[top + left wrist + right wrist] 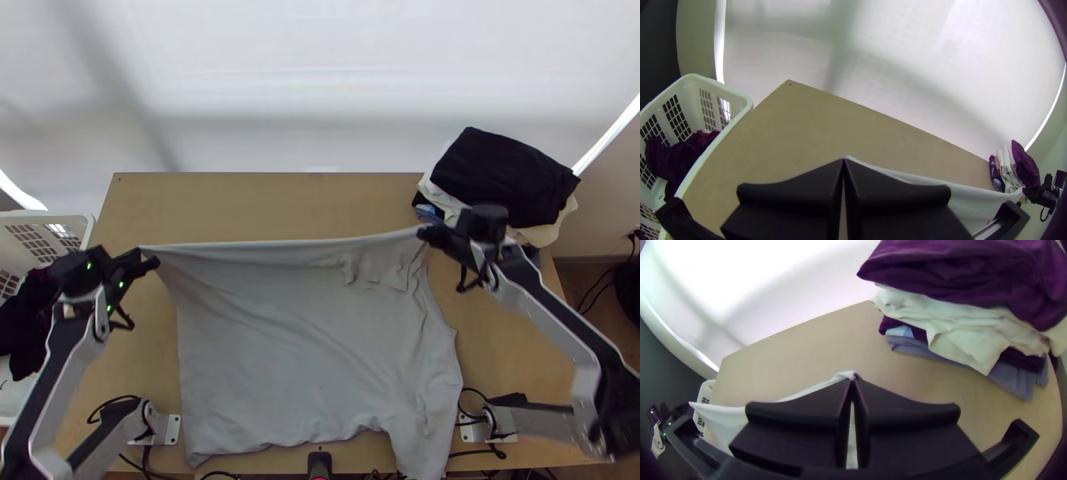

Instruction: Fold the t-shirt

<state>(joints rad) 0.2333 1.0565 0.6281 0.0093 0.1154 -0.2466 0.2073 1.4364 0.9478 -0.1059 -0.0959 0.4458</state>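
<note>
Left gripper (843, 162) and right gripper (852, 379) each pinch a corner of the shirt (296, 344), probably to draw that side straight for folding; the rest lies spread to the table's (240, 206) near edge.

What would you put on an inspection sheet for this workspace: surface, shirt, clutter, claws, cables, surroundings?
Surface: light wooden table, bare strip along the far edge.
Job's things: grey t-shirt, spread, not folded; far edge stretched between the claws, some creases near the right one.
Clutter: stack of folded clothes at the far right corner, dark garment on top; white basket at the left with dark clothes inside.
Grippers: left claw shut on one far corner of the shirt; right claw shut on the other.
Cables: dark cables around the arm bases, along the near edge.
Surroundings: white backdrop behind the table.
</note>
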